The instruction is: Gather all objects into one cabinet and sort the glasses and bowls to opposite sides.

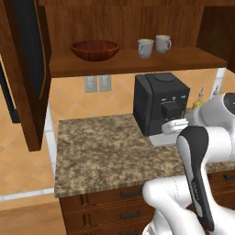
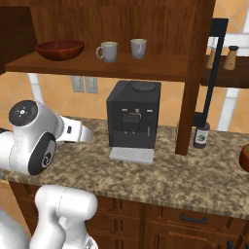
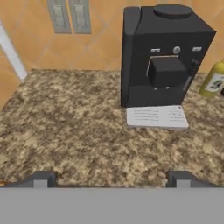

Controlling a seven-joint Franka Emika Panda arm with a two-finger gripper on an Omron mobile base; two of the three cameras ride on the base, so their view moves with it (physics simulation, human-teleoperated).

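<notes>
Mugs (image 1: 146, 47) and (image 1: 163, 43) stand side by side, a little apart, on the shelf board of the dark wooden cabinet (image 1: 137, 62), with the wide reddish-brown bowl (image 1: 95, 50) well apart from them toward 9 o'clock on the same board. Seen from the right base view the order is the same: bowl (image 2: 59, 49) at the far 9 o'clock end, then the two mugs (image 2: 108, 51) and (image 2: 138, 47) nearer the middle of the shelf (image 2: 97, 65). The open cabinet door (image 1: 30, 69) hangs at the 9 o'clock side of the left base view. Below the shelf, a black coffee machine (image 3: 162, 57) sits on the speckled granite counter (image 3: 65, 127), a pale drip tray (image 3: 156, 117) at its foot and a yellowish bottle (image 3: 213, 79) just beside it at 3 o'clock. The gripper (image 3: 111, 180) hovers low over the counter, its two dark fingertips (image 3: 41, 179) spread wide with nothing between them. All three task things lie high above it, at 12 o'clock from the pincer, well apart from it, with the coffee machine between. Two wall outlets (image 1: 97, 83) sit on the tiled backsplash.
</notes>
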